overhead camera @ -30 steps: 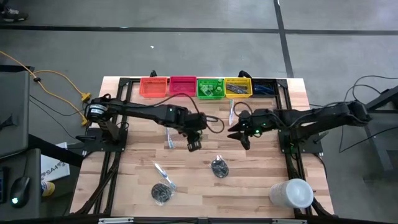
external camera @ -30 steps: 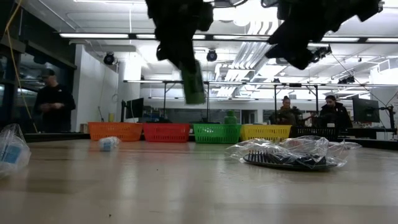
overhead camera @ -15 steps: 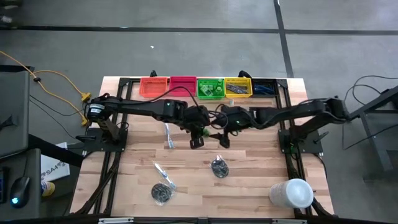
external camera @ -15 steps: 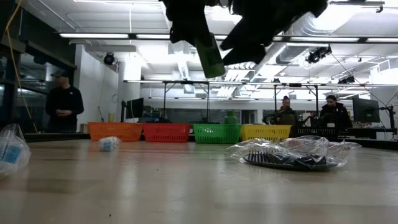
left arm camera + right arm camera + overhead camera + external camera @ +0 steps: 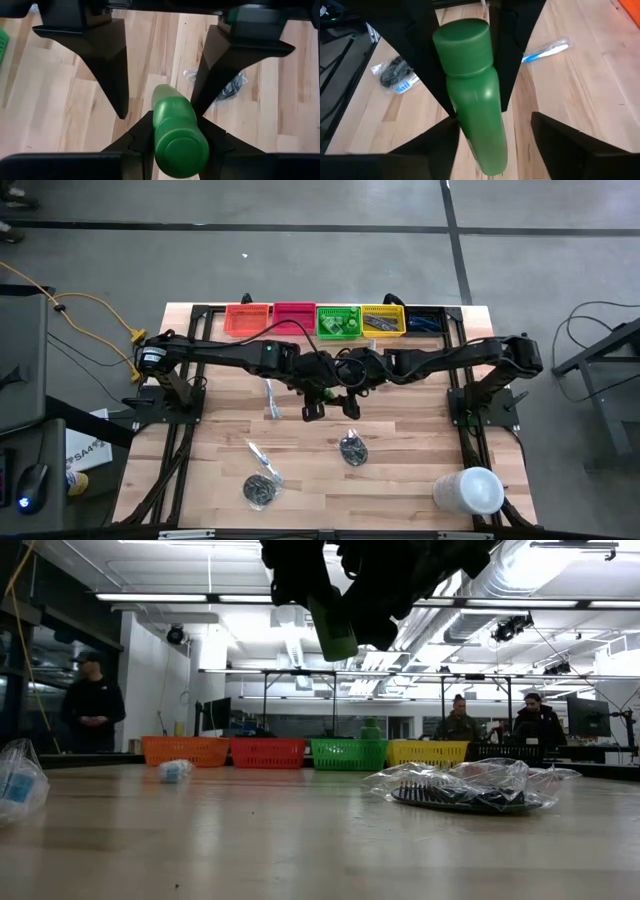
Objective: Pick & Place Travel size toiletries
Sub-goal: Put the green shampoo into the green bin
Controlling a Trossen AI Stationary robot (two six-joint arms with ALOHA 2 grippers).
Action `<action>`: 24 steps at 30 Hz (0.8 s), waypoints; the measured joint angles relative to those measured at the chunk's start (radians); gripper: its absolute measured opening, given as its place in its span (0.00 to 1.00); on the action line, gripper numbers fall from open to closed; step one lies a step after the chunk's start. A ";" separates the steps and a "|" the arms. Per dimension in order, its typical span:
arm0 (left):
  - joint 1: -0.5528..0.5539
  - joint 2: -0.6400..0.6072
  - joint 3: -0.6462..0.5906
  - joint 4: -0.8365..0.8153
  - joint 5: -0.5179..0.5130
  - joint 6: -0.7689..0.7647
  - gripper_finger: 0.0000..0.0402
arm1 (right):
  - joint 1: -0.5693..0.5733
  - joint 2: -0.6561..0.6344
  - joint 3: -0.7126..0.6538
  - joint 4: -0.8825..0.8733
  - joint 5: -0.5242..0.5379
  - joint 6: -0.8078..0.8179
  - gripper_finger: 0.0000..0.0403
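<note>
High view: both arms are being stretched inward, meeting above mid-table. A green bottle (image 5: 176,131) is being pinched by the left gripper (image 5: 322,387) in mid-air, while the right gripper (image 5: 490,145) is being held spread around it.

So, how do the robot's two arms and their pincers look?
Both arms are dark, slim and jointed, with dark cables looping near the wrists. The left pincer and right pincer each have two flat, tapering black fingers. A silver joint ring sits at the left arm's base.
</note>
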 joint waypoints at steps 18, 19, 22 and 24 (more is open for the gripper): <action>0.002 -0.015 0.002 -0.044 -0.003 0.021 0.33 | -0.030 0.003 0.004 0.022 -0.079 0.042 0.20; 0.002 -0.016 0.001 -0.054 -0.010 0.019 0.34 | -0.033 0.004 0.006 0.022 -0.082 0.055 0.20; 0.002 -0.045 -0.002 -0.108 -0.066 -0.018 0.36 | -0.048 0.004 0.006 0.013 -0.081 0.100 0.20; 0.001 -0.075 0.000 -0.134 -0.117 -0.047 0.37 | -0.062 0.001 0.006 0.007 -0.082 0.114 0.20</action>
